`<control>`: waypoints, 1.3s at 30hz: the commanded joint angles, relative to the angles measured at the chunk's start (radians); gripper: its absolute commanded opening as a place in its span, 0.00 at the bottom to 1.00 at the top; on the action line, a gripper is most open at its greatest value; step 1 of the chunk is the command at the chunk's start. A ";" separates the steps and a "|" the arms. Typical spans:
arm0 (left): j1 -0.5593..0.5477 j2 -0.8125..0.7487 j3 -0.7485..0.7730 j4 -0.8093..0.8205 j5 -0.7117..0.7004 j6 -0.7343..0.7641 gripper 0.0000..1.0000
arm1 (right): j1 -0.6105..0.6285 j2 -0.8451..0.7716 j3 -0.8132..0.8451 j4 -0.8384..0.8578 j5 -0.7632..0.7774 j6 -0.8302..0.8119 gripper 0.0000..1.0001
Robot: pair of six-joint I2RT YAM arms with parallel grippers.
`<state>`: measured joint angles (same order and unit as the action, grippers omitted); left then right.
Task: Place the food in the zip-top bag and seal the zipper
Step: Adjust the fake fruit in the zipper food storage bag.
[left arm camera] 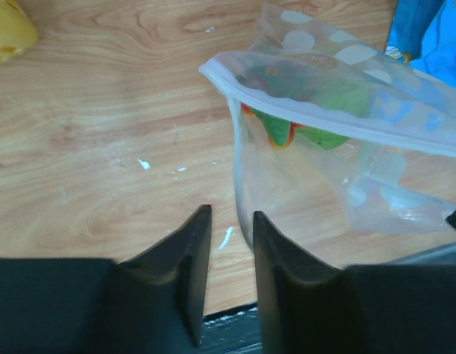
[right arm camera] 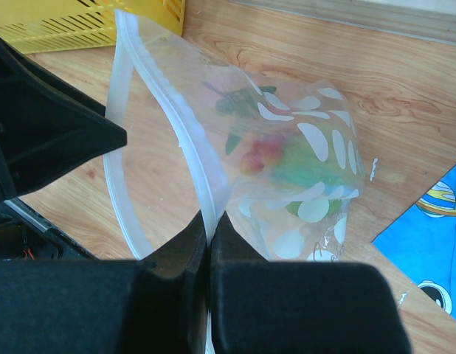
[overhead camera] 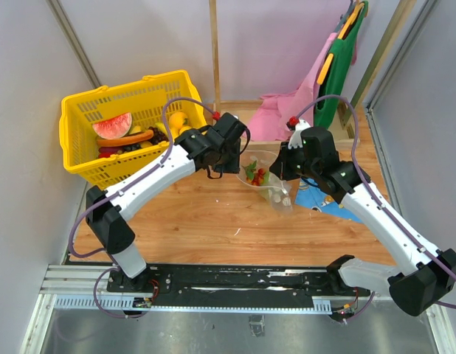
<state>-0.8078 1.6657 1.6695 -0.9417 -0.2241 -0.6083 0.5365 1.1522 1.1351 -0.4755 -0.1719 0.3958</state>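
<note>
Black fingers [right arm camera: 173, 258] of the right gripper [right arm camera: 211, 225], clamped on the white zipper [right arm camera: 185, 144], hold the bag [right arm camera: 309, 140] mouth-up over the wooden table [right arm camera: 405, 96]. Its mouth gapes toward the left gripper [left arm camera: 232, 214], whose jaws stand slightly apart and empty just beside the rim. Bag: clear, soft, crumpled plastic printed with white dots, red and green food [right arm camera: 261, 156] showing through its wall.

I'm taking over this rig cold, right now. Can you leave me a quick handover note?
Left gripper: jaws open, empty, just short of the bag's mouth.
Right gripper: shut on the zipper, holding the zip-top bag by its mouth edge.
Done: some food, red and green, is in the bag.
Left: more fruit sits in the yellow basket; bag mouth is open, zipper unsealed.
</note>
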 commanded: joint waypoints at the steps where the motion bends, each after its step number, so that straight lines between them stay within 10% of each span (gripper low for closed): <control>1: -0.008 0.035 0.009 0.047 0.056 -0.025 0.25 | -0.006 -0.001 0.012 0.019 0.015 -0.005 0.01; 7: -0.008 0.015 0.085 0.059 0.073 -0.008 0.01 | -0.020 -0.010 0.025 -0.032 0.086 -0.045 0.01; 16: -0.008 0.014 0.211 0.025 0.137 0.017 0.00 | -0.043 0.016 0.083 -0.169 0.269 -0.135 0.01; 39: -0.008 0.049 0.147 -0.029 0.069 0.008 0.14 | -0.046 0.033 0.140 -0.179 0.176 -0.110 0.01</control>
<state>-0.8085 1.7218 1.8194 -0.9871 -0.1375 -0.6067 0.5072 1.1851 1.2427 -0.6632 0.0277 0.2825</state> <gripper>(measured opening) 0.100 0.011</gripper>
